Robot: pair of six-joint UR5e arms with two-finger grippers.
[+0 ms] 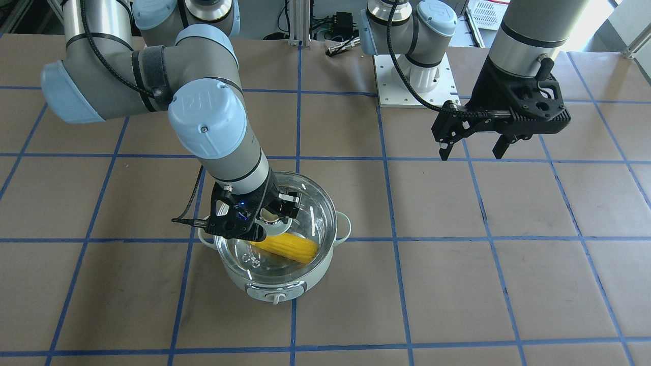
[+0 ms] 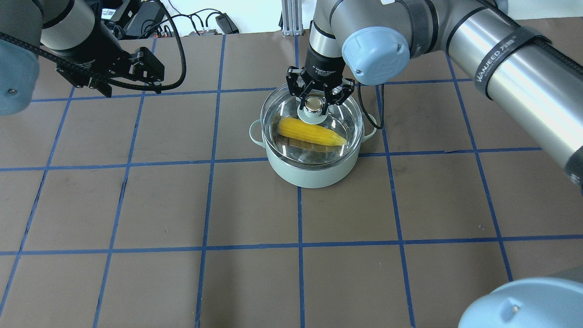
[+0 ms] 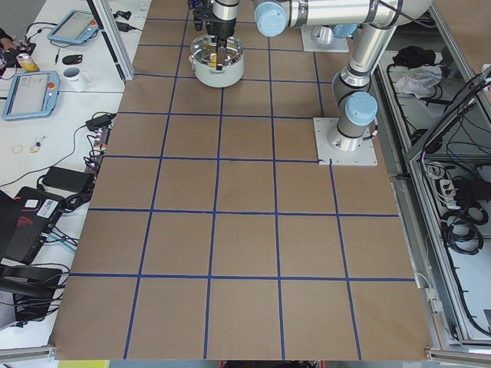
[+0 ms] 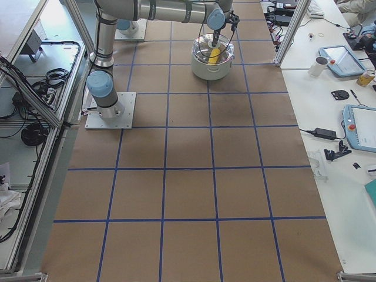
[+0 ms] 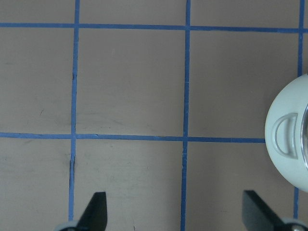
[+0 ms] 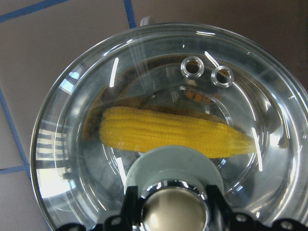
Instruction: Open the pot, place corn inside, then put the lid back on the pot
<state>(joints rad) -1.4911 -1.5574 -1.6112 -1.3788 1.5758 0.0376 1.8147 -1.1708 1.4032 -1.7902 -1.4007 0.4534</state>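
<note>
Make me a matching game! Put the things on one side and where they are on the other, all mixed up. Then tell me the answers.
Things:
1. bright yellow ear of corn
2. round clear glass lid
3. pale mint-green pot
4. left gripper

Places:
A. standing on the brown table
B. hanging open above the table, away from the pot
C. lying inside the pot, under the glass
D. sitting on the pot, its knob between the right gripper's fingers

Pairs: 1-C, 2-D, 3-A, 4-B

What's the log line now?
corn in pot | lid on | right gripper on lid knob | left gripper open, empty
</note>
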